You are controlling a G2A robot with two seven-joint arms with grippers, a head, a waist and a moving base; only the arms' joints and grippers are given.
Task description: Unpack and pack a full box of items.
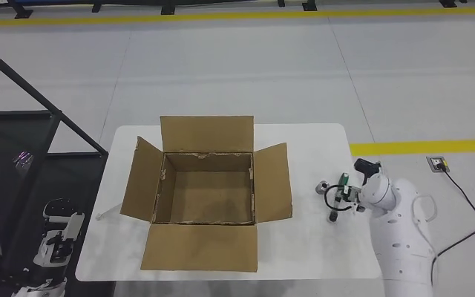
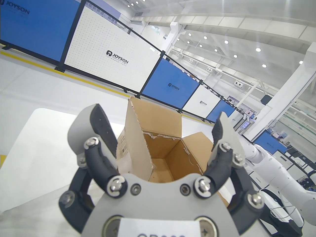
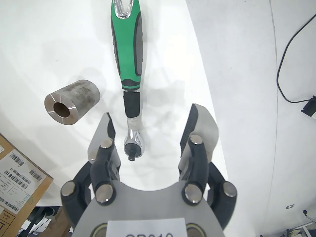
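Robot body: white shells, grey metal, black links

The right arm has smooth, rounded white shells with a black part near the wrist. The left gripper and the right gripper look alike: a grey metal base plate with a white label, black links held by silver screws and round pins, and two silver fingers, each with a black ribbed pad on the inner side.

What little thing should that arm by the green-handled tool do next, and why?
Probably lower the right gripper and close it on the ratchet: its jaws stand open over the tool's metal head, and the box looks empty.
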